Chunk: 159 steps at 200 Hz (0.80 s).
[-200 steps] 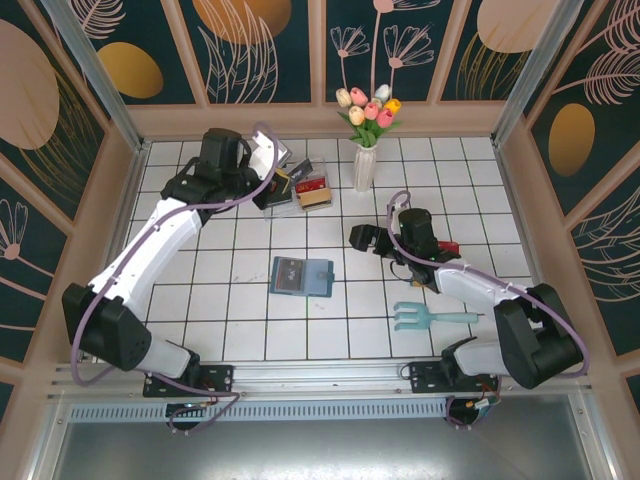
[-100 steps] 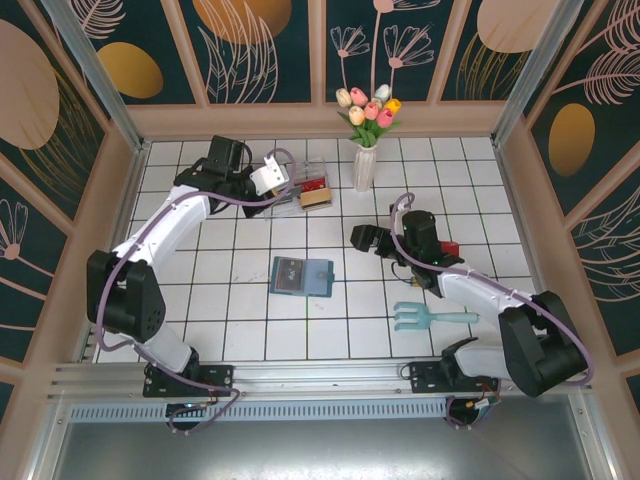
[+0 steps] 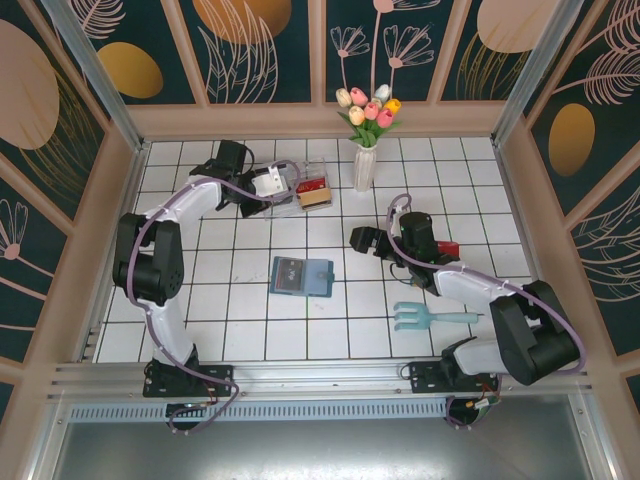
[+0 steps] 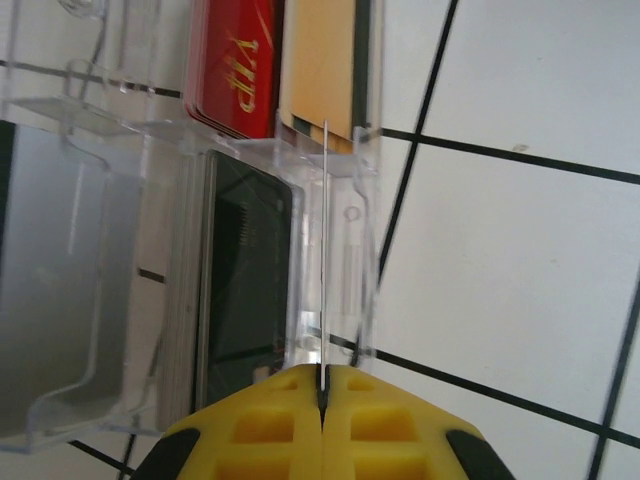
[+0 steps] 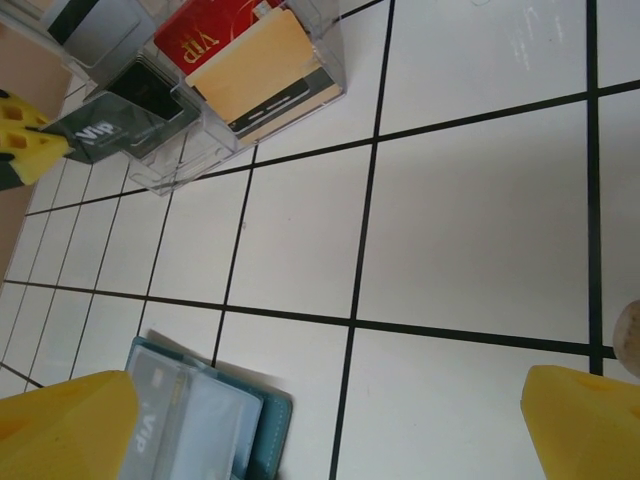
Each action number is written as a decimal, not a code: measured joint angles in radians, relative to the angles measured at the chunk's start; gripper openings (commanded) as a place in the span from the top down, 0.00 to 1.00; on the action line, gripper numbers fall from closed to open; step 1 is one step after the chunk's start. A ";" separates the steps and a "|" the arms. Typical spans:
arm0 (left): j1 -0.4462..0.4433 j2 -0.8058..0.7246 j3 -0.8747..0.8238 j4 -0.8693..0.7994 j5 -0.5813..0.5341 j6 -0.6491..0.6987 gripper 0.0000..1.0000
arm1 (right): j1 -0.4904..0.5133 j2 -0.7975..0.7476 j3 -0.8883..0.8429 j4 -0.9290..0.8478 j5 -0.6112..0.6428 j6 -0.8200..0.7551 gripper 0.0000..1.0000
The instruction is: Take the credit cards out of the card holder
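The teal card holder lies open mid-floor, with a dark card in its left slots; in the right wrist view it shows a grey VIP card. My left gripper is shut on a grey credit card, held edge-on over the clear tray. Its yellow fingers pinch the card's near edge. A red card, a tan card and a black card are in the tray. My right gripper stands open above bare tiles, right of the holder.
A white vase of tulips stands just right of the tray. A light-blue hand rake lies at the front right. Wooden walls close in the tiled floor on three sides.
My left gripper has come down and slightly forward with the grey card, from above the tray's back to low over it, and the arm has folded back. The right arm has stayed put.
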 measured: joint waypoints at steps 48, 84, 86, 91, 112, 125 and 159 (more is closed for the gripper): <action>0.000 0.002 0.002 0.052 0.000 0.021 1.00 | 0.000 0.005 -0.003 0.005 0.003 0.002 0.01; 0.000 0.021 0.007 0.075 -0.011 0.035 1.00 | 0.000 0.005 -0.003 0.006 0.003 0.002 0.01; 0.000 0.022 0.007 0.076 -0.012 0.035 1.00 | 0.000 0.005 -0.003 0.006 0.003 0.002 0.01; 0.000 0.023 0.007 0.079 -0.014 0.036 1.00 | 0.000 0.006 -0.003 0.006 0.003 0.002 0.01; 0.000 0.024 0.007 0.094 -0.014 0.036 1.00 | 0.000 0.014 -0.003 0.007 0.003 0.003 0.01; 0.000 0.024 0.008 0.102 -0.014 0.036 1.00 | -0.001 0.019 -0.003 0.007 0.003 0.003 0.01; 0.000 0.024 0.008 0.107 -0.015 0.043 1.00 | -0.001 0.019 -0.003 0.007 0.003 0.003 0.01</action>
